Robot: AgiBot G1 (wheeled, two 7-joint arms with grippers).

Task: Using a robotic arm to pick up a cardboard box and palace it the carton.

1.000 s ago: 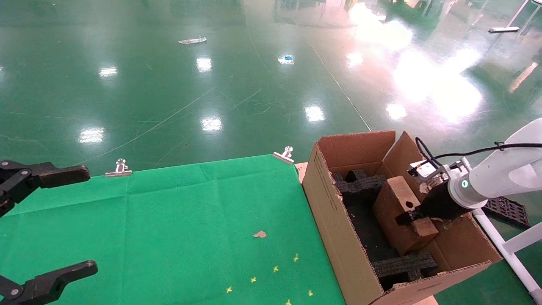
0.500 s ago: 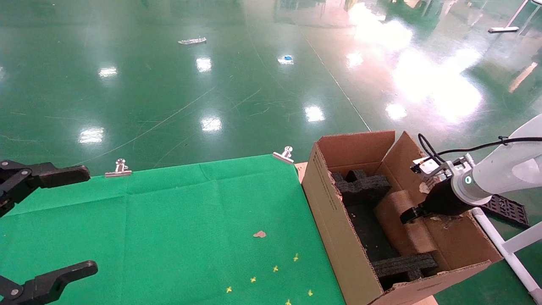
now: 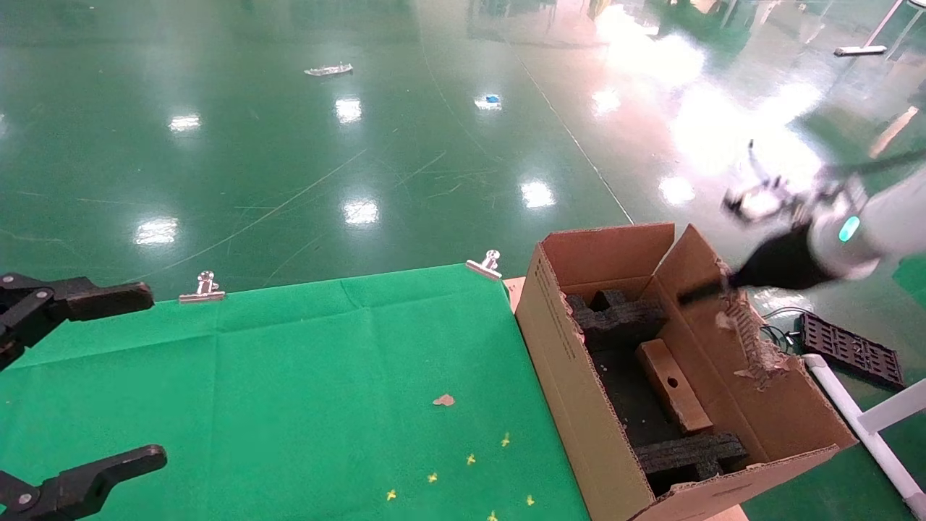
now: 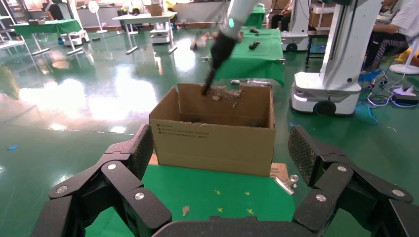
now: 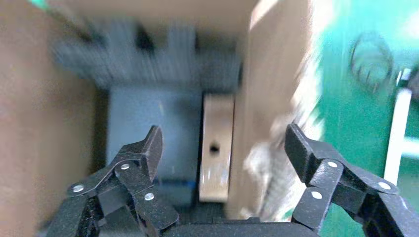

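Observation:
The cardboard box [image 3: 673,387], a narrow brown block with a round hole facing up, lies inside the carton [image 3: 557,340] along its right wall, between two black foam blocks [image 3: 615,315] [image 3: 691,456]. The right gripper [image 3: 705,291] on the white robotic arm [image 3: 882,217] hangs open and empty above the carton's torn right flap. In the right wrist view the box [image 5: 216,148] shows below the open right gripper [image 5: 225,140], clear of both fingers. The left gripper [image 3: 153,375] is open and empty over the table's left edge. It faces the carton [image 4: 212,143] in the left wrist view.
A green cloth [image 3: 289,376] covers the table, held by metal clips [image 3: 205,287] [image 3: 486,265]. A cardboard scrap [image 3: 443,399] and yellow crosses lie on it. A black grid tray [image 3: 854,351] and white pipes [image 3: 861,420] stand right of the carton.
The right gripper opened, let go of the cardboard box and rose up out of the carton. The box dropped from tilted to lying flat inside. The left arm has not moved.

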